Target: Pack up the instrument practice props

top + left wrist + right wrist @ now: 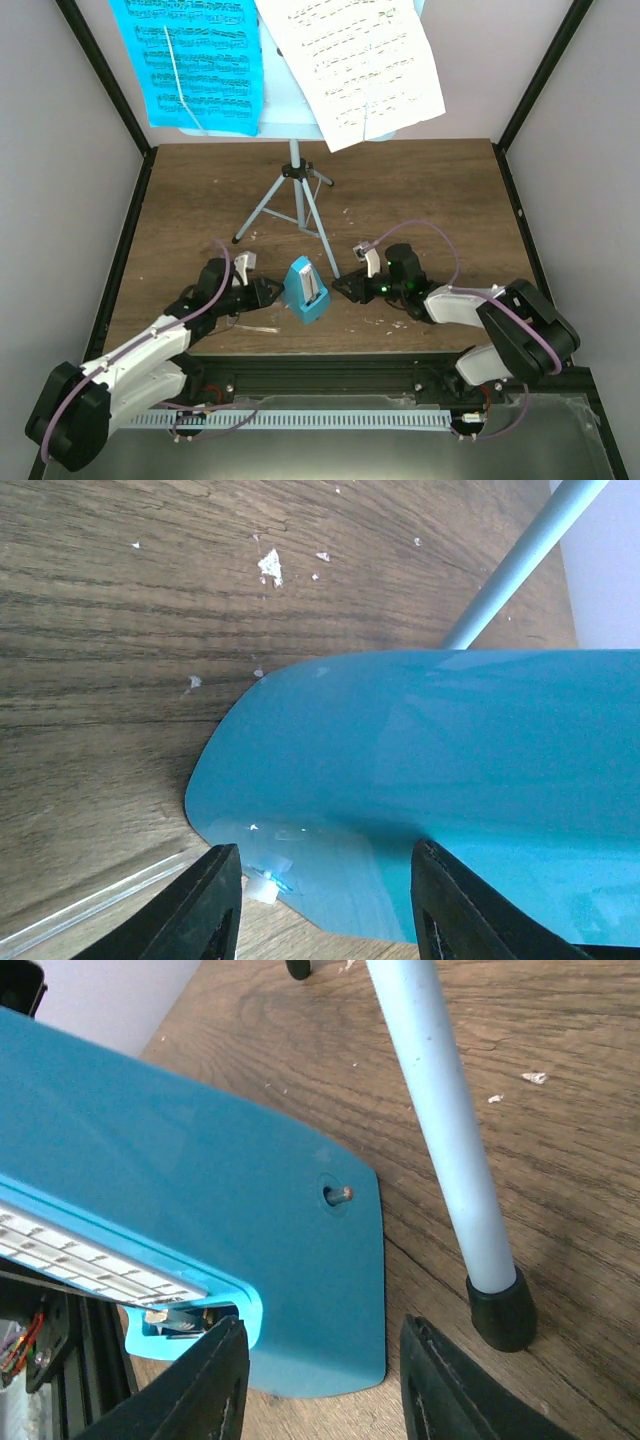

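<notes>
The small teal metronome [303,290] stands upright on the wooden table, near the front centre. My left gripper [266,292] is open just to its left; in the left wrist view the metronome's teal side [430,790] fills the frame ahead of the open gripper [325,910]. My right gripper [346,287] is open just to its right; its wrist view shows the metronome [200,1190] ahead of the open gripper [320,1390]. The pale blue music stand [295,160] stands behind on tripod legs and holds a cyan sheet [195,60] and a white sheet [360,65].
One tripod leg [440,1110] with a black foot [500,1310] rests close to my right gripper's right finger. The same leg [520,565] shows beyond the metronome in the left wrist view. Small white flecks lie on the table [420,190]. Black frame posts and walls bound the table.
</notes>
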{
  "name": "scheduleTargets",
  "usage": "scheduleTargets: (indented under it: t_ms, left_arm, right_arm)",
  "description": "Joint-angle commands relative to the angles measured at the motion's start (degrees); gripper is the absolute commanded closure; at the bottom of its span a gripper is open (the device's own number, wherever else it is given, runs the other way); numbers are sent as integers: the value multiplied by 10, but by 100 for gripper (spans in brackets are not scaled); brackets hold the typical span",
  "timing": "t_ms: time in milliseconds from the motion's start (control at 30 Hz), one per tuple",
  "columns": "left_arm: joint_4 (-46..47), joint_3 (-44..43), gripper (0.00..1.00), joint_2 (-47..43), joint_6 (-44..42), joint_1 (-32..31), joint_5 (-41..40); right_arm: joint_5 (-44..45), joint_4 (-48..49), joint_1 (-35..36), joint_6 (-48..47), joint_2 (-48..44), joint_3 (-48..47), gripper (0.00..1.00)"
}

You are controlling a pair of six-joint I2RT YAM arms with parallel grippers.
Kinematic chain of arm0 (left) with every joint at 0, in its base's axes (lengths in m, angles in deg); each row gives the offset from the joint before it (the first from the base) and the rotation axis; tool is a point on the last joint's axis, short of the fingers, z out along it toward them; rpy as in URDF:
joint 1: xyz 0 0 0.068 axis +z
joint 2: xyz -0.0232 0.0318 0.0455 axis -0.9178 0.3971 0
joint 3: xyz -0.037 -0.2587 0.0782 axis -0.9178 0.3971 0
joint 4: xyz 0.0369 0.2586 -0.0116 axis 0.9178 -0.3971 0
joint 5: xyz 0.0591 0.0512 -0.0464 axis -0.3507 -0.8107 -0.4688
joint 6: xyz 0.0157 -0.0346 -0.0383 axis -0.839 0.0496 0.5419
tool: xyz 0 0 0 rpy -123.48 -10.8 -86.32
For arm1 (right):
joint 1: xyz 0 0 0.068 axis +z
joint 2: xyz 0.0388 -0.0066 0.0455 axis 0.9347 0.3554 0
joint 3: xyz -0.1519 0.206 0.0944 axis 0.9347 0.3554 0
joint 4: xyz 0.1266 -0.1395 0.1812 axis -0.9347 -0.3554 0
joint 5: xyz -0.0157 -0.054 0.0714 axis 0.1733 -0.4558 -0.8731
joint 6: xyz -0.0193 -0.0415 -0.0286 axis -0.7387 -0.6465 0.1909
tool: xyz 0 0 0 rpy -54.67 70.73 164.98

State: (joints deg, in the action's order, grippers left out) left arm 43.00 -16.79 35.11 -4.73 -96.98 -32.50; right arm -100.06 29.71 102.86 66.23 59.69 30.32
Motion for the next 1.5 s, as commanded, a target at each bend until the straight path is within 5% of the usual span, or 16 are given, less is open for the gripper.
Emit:
scheduleTargets:
  t_ms: [0,533,1167,1333,1467]
  left_arm:
    - [57,-1,51,22,9,0,8]
    - [147,-64,54,161,-30,-1,13]
    - [162,-97,56,225,-106,-47,53]
    - [118,-97,55,191,-107,-46,-16]
    - [51,-112,45,131,-115,-18,-61]
  right_arm:
    - [-8,27,8,0,14,-19,59]
    - [-13,57,37,-1,41,-23,75]
    - [-57,31,57,-49,-9,-13,74]
    - [-41,11,57,-46,-62,6,63]
    - [-13,-35,57,-50,-144,17,36]
